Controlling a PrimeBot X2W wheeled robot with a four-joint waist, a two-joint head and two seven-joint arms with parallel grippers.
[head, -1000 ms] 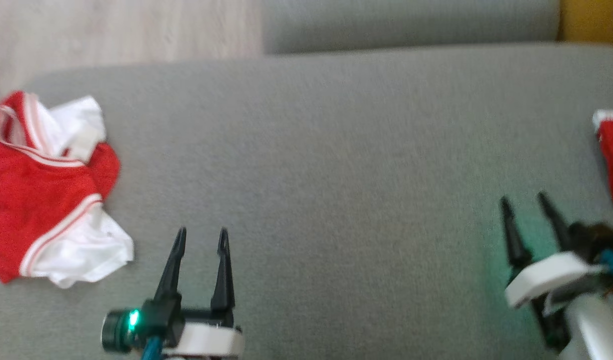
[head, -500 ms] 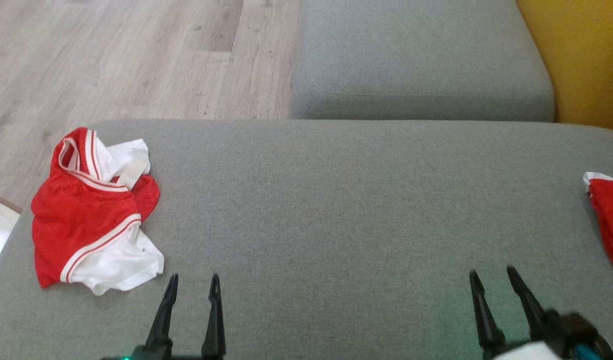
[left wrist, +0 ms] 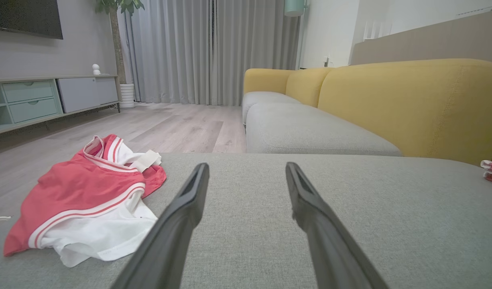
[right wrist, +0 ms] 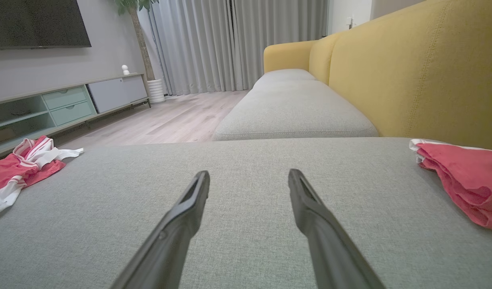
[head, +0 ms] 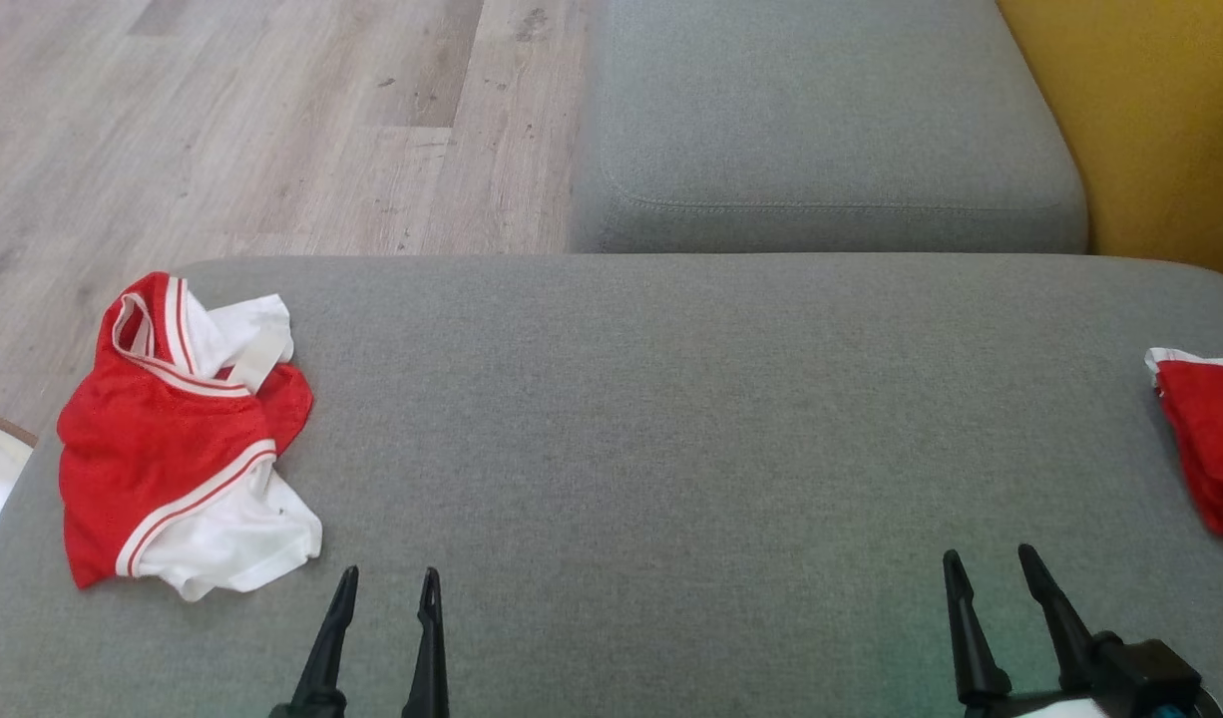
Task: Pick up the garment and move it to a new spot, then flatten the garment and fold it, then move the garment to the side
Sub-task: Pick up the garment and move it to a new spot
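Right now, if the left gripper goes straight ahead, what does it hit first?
Probably nothing: the left gripper points over bare cushion; the crumpled garment lies off to its left. Height unclear.

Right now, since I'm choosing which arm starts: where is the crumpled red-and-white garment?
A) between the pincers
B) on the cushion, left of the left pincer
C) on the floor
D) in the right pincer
B: the crumpled garment lies on the grey cushion, left of the open left pincer, apart from it.
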